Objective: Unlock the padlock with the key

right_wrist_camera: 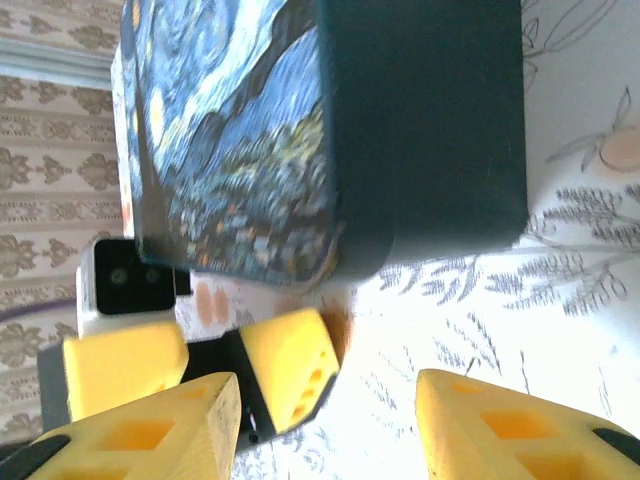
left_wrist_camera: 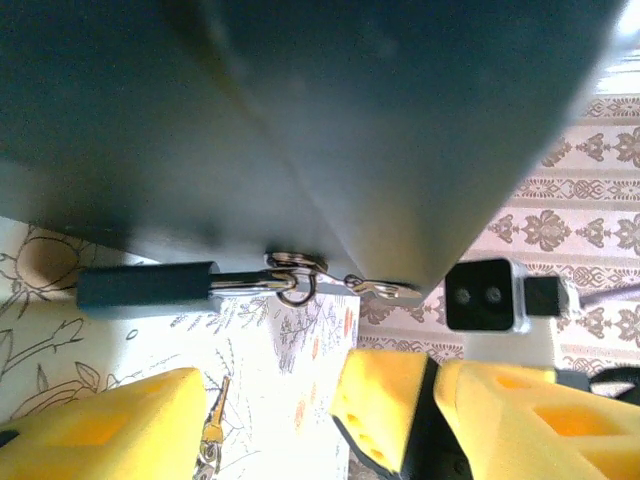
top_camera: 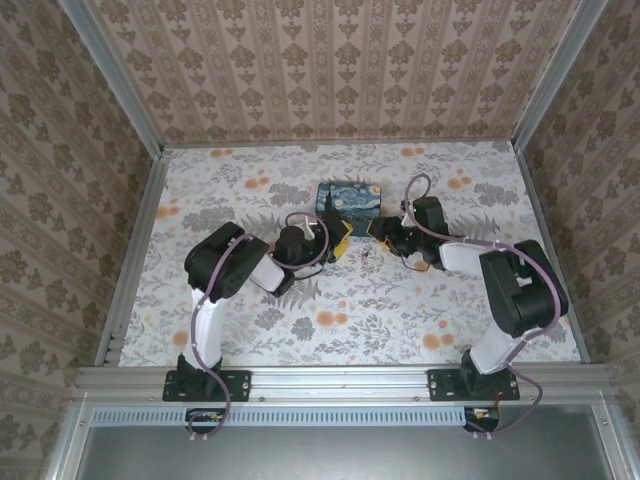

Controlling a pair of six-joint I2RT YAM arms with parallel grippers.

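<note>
The padlock (left_wrist_camera: 150,287) lies just left of centre in the left wrist view, tucked against the lower edge of the blue tin (right_wrist_camera: 230,150). It looks like a dark stubby body with a silvery shackle (left_wrist_camera: 243,283) running right into a small ring (left_wrist_camera: 296,288). Blur keeps me from telling whether the shackle is seated or sprung. The key (left_wrist_camera: 216,405) lies on the table (right_wrist_camera: 560,300) at the lower left of that view, near one yellow finger and apart from the lock. The left gripper (left_wrist_camera: 320,385) stands open with nothing between its pads, and the right gripper (right_wrist_camera: 328,405) at the bottom of its own view is likewise spread and empty. The two face each other just in front of the tin. I judge the lock to be light, rigid and smooth — hard metal that will not crush but will readily skate or spin out of the foam pads. It also seems tethered through the ring, so it cannot be lifted far. The best hold is across the flat sides of the body, leaving the end opposite the shackle free for the key. The key is thin and flat to the table — best pinched by its head.
</note>
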